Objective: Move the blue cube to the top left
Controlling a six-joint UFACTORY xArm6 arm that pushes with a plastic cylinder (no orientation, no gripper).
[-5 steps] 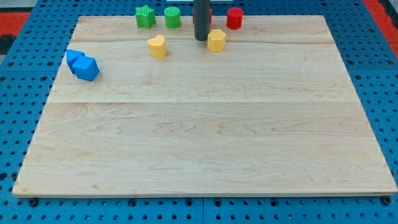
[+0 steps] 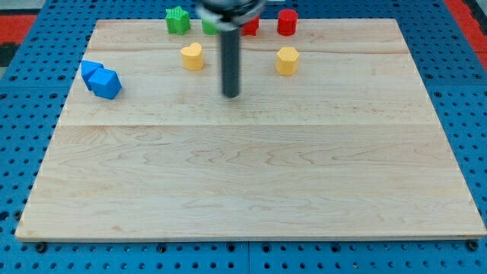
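Note:
The blue cube (image 2: pixel 106 84) lies near the board's left edge, touching a second blue block (image 2: pixel 90 70) just up and left of it. My tip (image 2: pixel 230 95) rests on the board's upper middle, far to the right of the blue cube and touching no block. A yellow heart-shaped block (image 2: pixel 192 56) is up and left of the tip. A yellow hexagonal block (image 2: pixel 286 61) is up and right of it.
Along the view's top edge stand a green star block (image 2: pixel 177 20), a green block (image 2: pixel 208 27) partly hidden by the arm, a red block (image 2: pixel 250 27) also partly hidden, and a red cylinder (image 2: pixel 287 22). The wooden board (image 2: pixel 251 183) lies on blue pegboard.
My tip has moved down and slightly left, away from the top row. The yellow hexagonal block has shifted right and a little down. The blue blocks have not moved.

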